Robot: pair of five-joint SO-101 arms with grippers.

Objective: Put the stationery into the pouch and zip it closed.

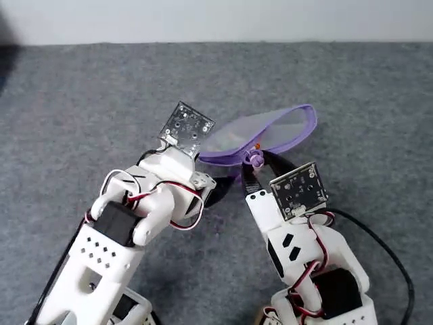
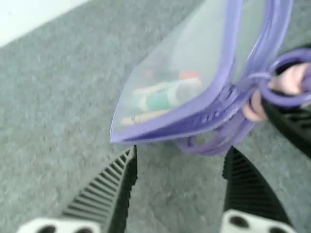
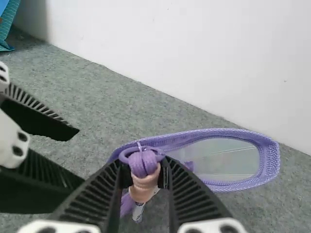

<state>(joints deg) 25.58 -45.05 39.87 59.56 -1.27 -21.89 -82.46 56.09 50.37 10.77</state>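
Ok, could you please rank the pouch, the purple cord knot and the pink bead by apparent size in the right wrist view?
1. pouch
2. purple cord knot
3. pink bead, only narrowly smaller than the knot

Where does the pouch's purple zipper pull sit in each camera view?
High view: the zipper pull is at the middle of the pouch's near edge.
Left wrist view: the zipper pull is at the pouch's right-hand edge.
Right wrist view: the zipper pull is clamped in the right gripper, in front of the pouch.
Shared landmark: the clear, purple-edged pouch.
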